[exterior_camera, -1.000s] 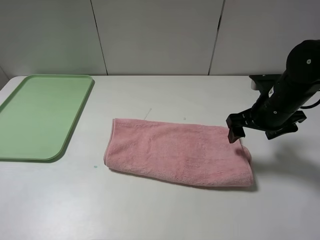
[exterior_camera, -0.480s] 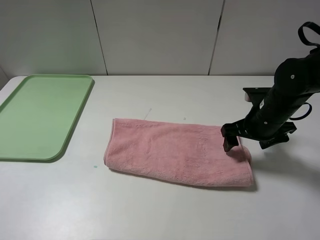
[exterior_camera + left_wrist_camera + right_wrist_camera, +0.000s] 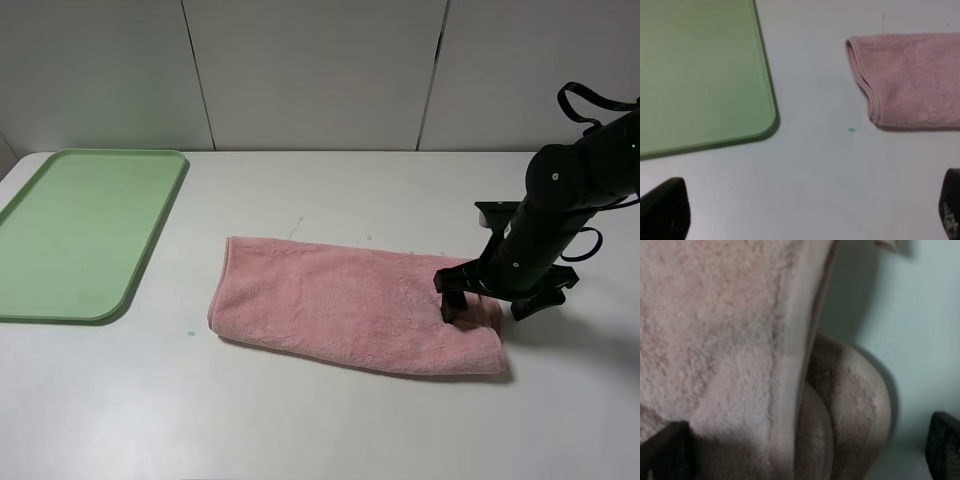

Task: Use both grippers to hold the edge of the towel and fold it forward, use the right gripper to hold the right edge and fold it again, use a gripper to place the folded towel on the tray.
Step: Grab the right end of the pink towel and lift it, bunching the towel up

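Observation:
The pink towel (image 3: 350,305) lies folded once into a long strip in the middle of the table. My right gripper (image 3: 488,303) stands open, low over the towel's right end, one finger on the cloth and the other just past the right edge of the towel (image 3: 500,335). The right wrist view shows that hemmed border (image 3: 800,340) running between the spread black fingertips (image 3: 665,450), with the layered fold under them. The light-green tray (image 3: 80,230) sits at the far left. The left wrist view shows my left gripper (image 3: 807,210) open above bare table, between the tray (image 3: 695,75) and the towel's left end (image 3: 910,80).
A tiny green speck (image 3: 187,333) marks the table between tray and towel. The white table ends at a pale panelled wall behind. The left arm does not show in the exterior high view.
The right gripper has come down and slightly left, from above the towel's back right corner to its right end. The towel and tray have not moved.

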Motion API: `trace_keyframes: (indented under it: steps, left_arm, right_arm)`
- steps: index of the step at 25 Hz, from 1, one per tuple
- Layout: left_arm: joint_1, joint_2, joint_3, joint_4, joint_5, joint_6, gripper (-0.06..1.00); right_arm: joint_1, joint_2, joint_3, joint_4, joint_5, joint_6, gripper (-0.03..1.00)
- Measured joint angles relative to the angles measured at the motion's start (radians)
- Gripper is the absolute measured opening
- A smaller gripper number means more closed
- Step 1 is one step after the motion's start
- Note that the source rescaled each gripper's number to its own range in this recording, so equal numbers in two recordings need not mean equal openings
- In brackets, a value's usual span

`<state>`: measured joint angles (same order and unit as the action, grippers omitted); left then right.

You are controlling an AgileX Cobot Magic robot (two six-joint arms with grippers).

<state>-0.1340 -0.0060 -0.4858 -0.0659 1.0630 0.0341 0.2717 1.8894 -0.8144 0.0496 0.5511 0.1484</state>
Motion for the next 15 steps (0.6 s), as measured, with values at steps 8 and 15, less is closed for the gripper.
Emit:
trace_keyframes:
  steps: [8,15]
  left_arm:
    - [0.0,0.0,0.0,0.0,0.0,0.0,1.0]
    - [0.0,0.0,0.0,0.0,0.0,0.0,1.0]
  right_arm:
    - [0.0,0.009,-0.003,0.0,0.007,0.0,1.0]
    - [0.0,0.012,-0.007,0.044,0.015,0.0,0.55]
